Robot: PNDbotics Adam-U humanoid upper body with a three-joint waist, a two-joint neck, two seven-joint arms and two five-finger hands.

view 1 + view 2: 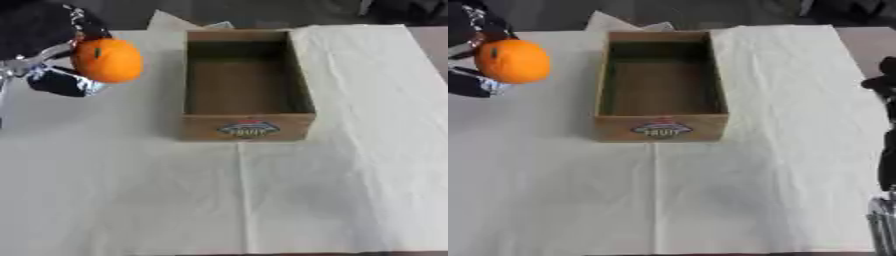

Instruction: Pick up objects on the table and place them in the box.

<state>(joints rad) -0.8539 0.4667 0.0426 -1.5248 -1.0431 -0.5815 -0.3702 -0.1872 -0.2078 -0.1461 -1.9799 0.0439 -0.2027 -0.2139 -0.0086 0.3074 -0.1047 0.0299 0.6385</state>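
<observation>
At upper left, the left hand [61, 75] curls around a round orange fruit [107, 60]. The open rectangular wooden box [248, 127] runs lengthwise toward the top; its label reads "FRUIT".

Soft, even light; both views slightly blurred, shadows faint.

Your backdrop: one table, one pale cloth.
You had a creased cream cloth [332, 190] spread over the table [866, 37], with a fold line running down its middle, and a crumpled bit of paper [166, 22] poked up at the far edge.
</observation>
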